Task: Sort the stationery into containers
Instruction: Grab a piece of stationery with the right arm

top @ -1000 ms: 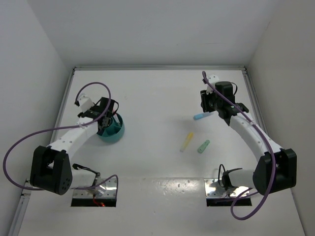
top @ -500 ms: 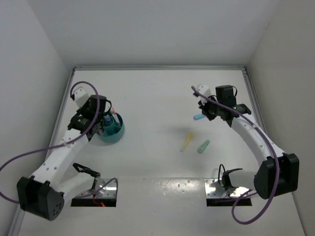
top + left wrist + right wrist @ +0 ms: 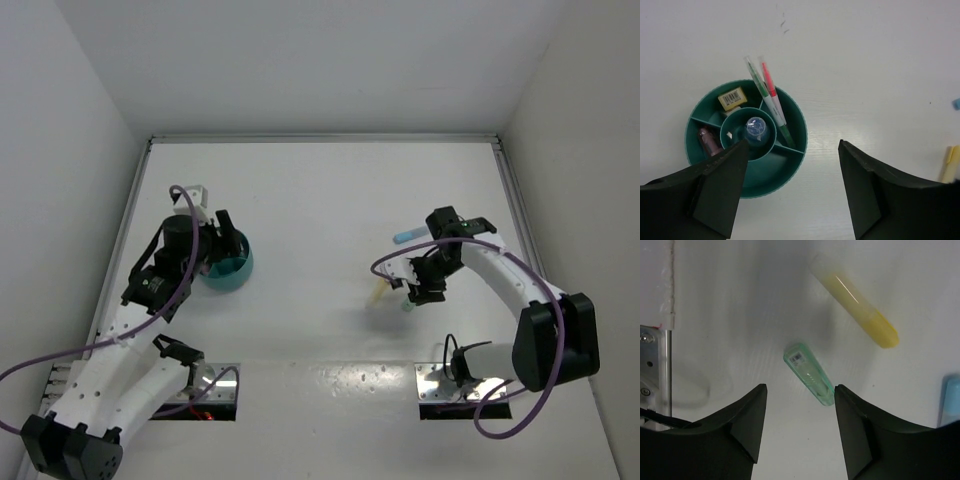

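The dark-teal cup [image 3: 232, 268] stands at the left and shows from above in the left wrist view [image 3: 771, 176]. It holds thin green and pink pens [image 3: 768, 95], a blue-capped tube [image 3: 756, 127], an eraser [image 3: 732, 98] and a pink marker [image 3: 707, 140]. My left gripper [image 3: 220, 236] [image 3: 791, 145] is open and empty above the cup's right edge. My right gripper [image 3: 420, 287] [image 3: 800, 386] is open, just above the green marker [image 3: 810, 374], whose end lies between its fingers. The yellow marker [image 3: 378, 292] [image 3: 855, 307] and blue marker [image 3: 404, 238] [image 3: 951, 400] lie loose nearby.
Metal mounting plates [image 3: 196, 386] [image 3: 440, 381] sit at the near edge; one shows at the left of the right wrist view [image 3: 652, 375]. White walls enclose the table on three sides. Purple cables loop off both arms.
My right gripper has moved from the blue marker toward the near side and now hangs over the green marker. My left arm has drawn back and up from the cup.
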`<state>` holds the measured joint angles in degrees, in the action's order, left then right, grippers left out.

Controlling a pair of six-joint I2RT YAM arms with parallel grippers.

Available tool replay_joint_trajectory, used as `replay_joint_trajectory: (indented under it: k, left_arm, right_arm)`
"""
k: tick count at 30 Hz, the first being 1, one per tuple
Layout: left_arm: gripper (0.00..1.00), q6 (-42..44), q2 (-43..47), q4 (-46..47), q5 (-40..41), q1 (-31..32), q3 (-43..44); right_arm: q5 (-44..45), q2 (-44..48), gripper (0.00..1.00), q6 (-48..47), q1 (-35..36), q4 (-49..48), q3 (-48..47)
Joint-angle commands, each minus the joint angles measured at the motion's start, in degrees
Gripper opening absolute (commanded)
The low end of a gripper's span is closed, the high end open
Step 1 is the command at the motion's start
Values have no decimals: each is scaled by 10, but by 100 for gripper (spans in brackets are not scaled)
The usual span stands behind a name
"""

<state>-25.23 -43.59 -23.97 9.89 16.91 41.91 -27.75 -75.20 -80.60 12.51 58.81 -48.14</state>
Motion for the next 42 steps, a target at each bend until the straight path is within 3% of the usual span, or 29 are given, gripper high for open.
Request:
replay_joint_trajectory:
  k: [1,8,13,19,28,32,35,39,42]
  left_arm:
    - [78,26,18,18,-15,-7,-1]
    - [78,26,24,23,-15,-7,-11]
    - [79,26,36,29,-3,-7,-17]
    - [79,26,36,29,-3,-7,-17]
    - [79,20,36,29,2,-7,-17]
    - [79,20,36,29,2,-7,-17]
    - [79,20,41,29,7,-7,-17]
    - [79,20,41,29,7,-7,-17]
    - [79,20,57,29,35,-7,-17]
  right_arm:
    - [-54,-9,57,-105,3,40,-7]
    - [1,-14,57,-238,8,-12,74]
    - [45,-30,53,-243,14,-79,102]
    - [39,-22,51,-243,14,-168,135]
    - [71,-86,51,-243,26,-174,105]
    - [88,-138,49,-243,37,-118,67]
    - [101,-168,43,-243,43,-105,55]
    - [87,-194,19,-243,55,-36,14]
    - [20,-201,11,-243,67,22,-32]
